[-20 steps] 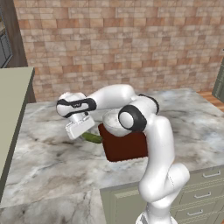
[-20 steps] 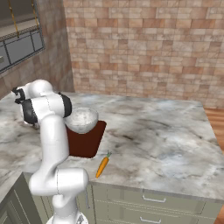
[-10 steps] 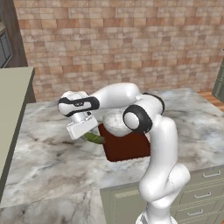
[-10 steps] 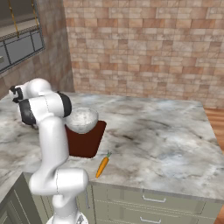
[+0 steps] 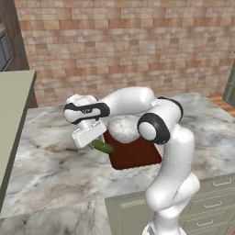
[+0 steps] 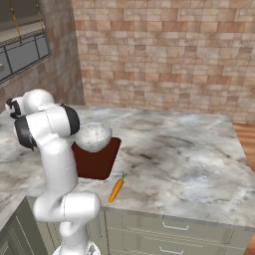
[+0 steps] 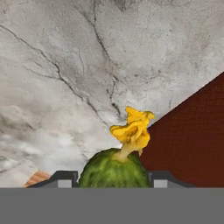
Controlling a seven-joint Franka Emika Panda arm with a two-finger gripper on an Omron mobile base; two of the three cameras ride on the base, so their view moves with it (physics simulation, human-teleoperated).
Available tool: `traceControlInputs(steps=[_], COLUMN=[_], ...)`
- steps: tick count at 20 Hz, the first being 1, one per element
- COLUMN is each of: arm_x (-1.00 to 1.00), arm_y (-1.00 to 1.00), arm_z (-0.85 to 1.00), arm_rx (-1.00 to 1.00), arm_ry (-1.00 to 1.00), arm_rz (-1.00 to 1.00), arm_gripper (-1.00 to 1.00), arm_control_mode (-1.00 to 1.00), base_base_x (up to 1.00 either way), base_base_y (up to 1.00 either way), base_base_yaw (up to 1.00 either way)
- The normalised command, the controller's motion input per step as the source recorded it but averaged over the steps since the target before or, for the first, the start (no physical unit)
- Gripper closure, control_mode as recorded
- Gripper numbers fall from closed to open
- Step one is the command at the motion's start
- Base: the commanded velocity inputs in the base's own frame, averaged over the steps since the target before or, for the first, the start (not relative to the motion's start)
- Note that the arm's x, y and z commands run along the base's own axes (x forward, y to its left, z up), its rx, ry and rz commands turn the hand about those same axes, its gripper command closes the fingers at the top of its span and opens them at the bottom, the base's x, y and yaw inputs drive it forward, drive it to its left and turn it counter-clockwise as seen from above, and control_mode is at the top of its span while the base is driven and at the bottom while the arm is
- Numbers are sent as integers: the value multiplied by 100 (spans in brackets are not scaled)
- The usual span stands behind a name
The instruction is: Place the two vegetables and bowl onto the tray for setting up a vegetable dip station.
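Left base view: gripper [image 5: 94,143] part-open, pinching the cucumber [image 5: 103,147] just above the marble counter [image 5: 55,160], beside the tray [image 5: 137,156] holding the bowl [image 5: 124,129]. Right base view: carrot [image 6: 117,188] lying near the tray. Hand view: cucumber clamped between both fingertips [image 7: 65,178].

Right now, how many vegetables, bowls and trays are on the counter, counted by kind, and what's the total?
Vegetables: 2, the cucumber between the hand's fingers and the carrot on the marble.
Bowls: 1, the bowl sitting on the tray.
Trays: 1, the tray.
Total: 4
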Motion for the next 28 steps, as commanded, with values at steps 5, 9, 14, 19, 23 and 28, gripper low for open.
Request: traceControlInputs(steps=[5,9,14,19,23,28], arm_x=[-37,-35,-32,-23,-19,-17], arm_y=[-18,-19,-22,-19,-18,-20], arm_z=[25,25,26,26,26,14], arm_rx=[0,0,0,0,0,0], arm_ry=[-21,-21,-17,-12,-1,0], arm_rz=[-7,-7,-10,0,0,13], arm_gripper=[100,100,100,100,100,100], arm_control_mode=[-100,-100,-100,-100,-100,-100], base_base_x=[0,0,0,0,0,0], base_base_y=[0,0,0,0,0,0], base_base_yaw=[0,0,0,0,0,0])
